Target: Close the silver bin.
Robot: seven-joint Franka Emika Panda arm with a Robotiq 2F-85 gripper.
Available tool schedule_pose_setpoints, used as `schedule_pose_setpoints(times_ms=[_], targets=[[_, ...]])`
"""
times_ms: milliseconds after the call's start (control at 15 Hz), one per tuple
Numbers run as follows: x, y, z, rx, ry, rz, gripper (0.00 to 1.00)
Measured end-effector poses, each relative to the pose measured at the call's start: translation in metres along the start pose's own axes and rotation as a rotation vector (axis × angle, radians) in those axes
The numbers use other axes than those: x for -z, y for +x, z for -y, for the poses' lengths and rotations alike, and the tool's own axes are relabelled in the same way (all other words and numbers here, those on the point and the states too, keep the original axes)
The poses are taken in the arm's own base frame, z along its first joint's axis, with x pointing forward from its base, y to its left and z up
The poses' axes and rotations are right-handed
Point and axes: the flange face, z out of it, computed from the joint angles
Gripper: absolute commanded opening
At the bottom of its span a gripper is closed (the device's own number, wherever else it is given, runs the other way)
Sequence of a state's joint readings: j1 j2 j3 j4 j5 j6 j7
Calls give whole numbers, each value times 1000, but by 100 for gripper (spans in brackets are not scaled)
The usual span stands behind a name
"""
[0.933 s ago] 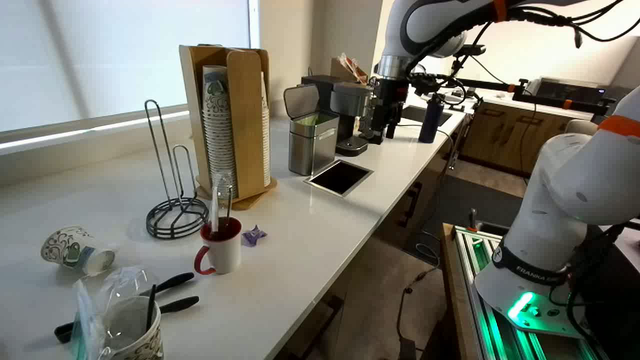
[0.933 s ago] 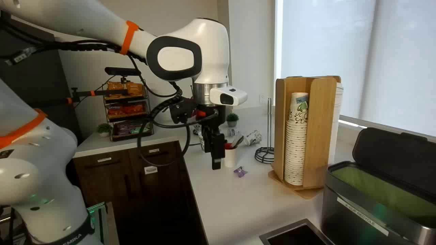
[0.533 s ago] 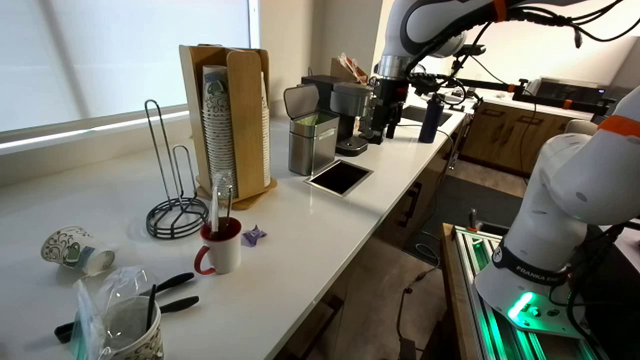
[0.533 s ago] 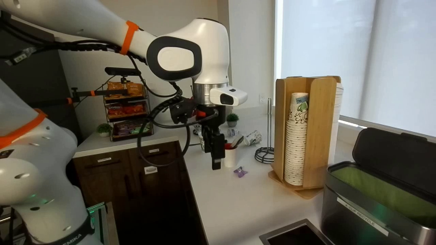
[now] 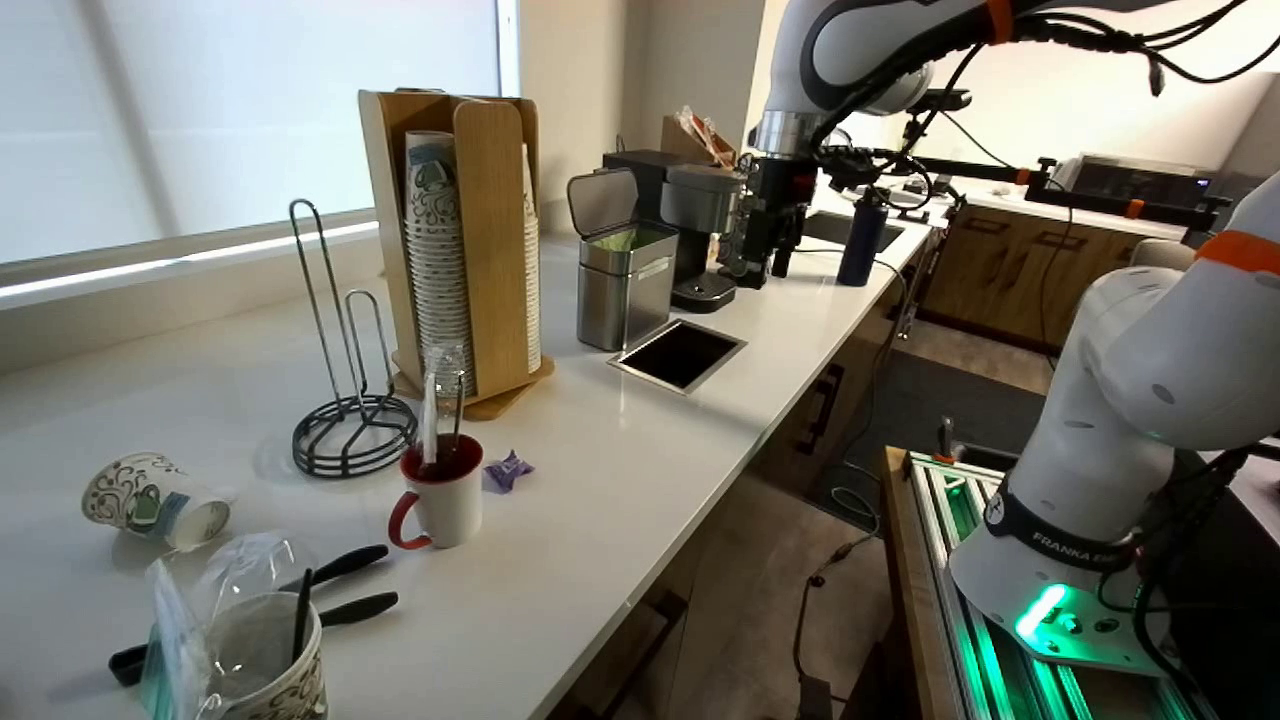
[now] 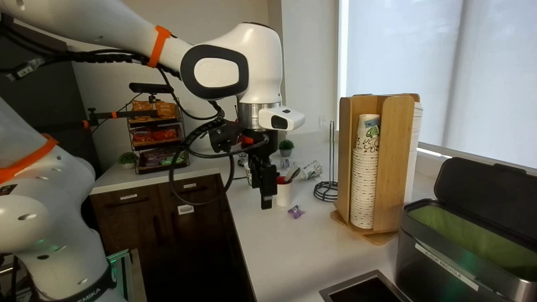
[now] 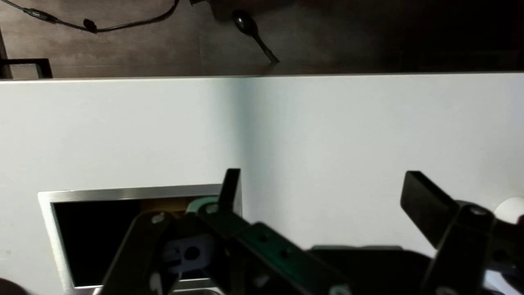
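Observation:
The silver bin [image 5: 624, 295] stands upright on the counter beside the wooden cup holder. It also shows large at the right of an exterior view [image 6: 440, 268], with a label on its front. Its dark grey lid [image 6: 488, 197] is raised, leaning back on its hinge, and also shows raised in an exterior view [image 5: 603, 203]. A green liner [image 6: 470, 239] shows inside. My gripper [image 5: 764, 272] hangs pointing down above the counter, apart from the bin. It also shows in an exterior view [image 6: 266, 201]. In the wrist view its fingers [image 7: 323, 172] are wide apart with nothing between them.
A square metal-framed opening [image 5: 680, 355] is set in the counter in front of the bin. The tall wooden cup holder [image 5: 490, 240] and coffee maker [image 5: 705, 200] flank the bin. A mug [image 5: 447, 500], wire stand [image 5: 355, 440] and blue bottle [image 5: 862, 240] stand on the counter.

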State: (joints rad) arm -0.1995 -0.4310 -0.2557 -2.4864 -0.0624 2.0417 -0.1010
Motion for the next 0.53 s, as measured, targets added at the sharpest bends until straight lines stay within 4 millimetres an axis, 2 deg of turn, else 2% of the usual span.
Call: schedule_pose_setpoints(times_ms=[133,267,533], targets=[[1,1,-1,-6,0,-7,100],[12,11,-13,-57,-8,-104,100],[45,46,-72,-168,-57,-368,100]])
